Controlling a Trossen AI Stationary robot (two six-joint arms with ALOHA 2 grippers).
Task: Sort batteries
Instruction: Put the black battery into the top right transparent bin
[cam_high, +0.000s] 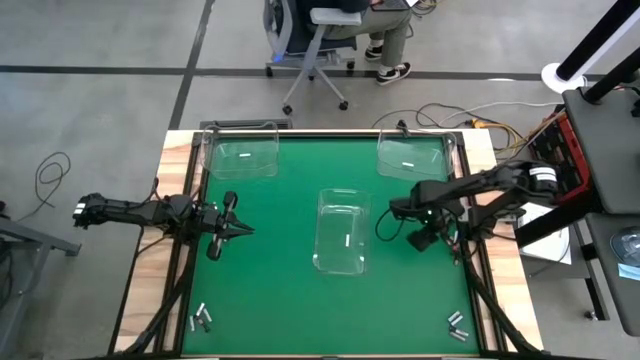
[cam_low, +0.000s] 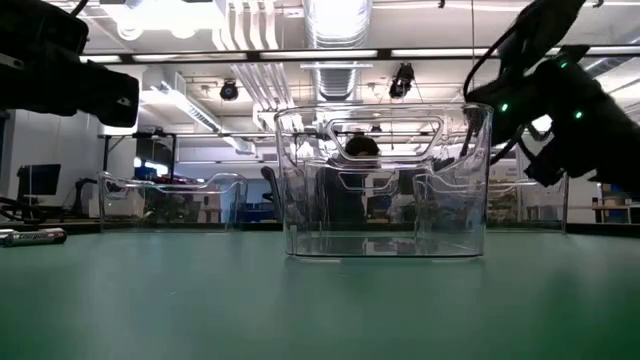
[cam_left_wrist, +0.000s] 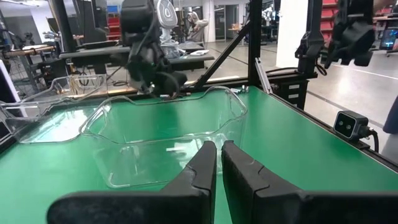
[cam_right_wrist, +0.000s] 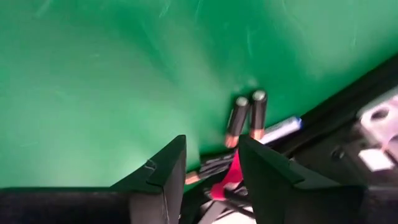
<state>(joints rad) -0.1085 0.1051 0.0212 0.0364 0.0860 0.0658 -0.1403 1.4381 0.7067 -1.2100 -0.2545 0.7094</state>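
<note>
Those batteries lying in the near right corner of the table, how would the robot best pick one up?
Grip one of the batteries across the middle of its round body, coming straight down from above. They lie flat and close together beside the table edge, so a side approach is blocked. The right tool is open.

We see a matt green mat (cam_high: 280, 300) covering the table, framed by pale bare wood (cam_high: 180, 145) along its edges. The three bins (cam_high: 340, 232) are clear, glossy plastic with smooth walls. The batteries (cam_right_wrist: 246, 117) near the table's corner look metallic, with a dull silvery sheen. Both grippers' fingers (cam_left_wrist: 202, 171) are matt black.
</note>
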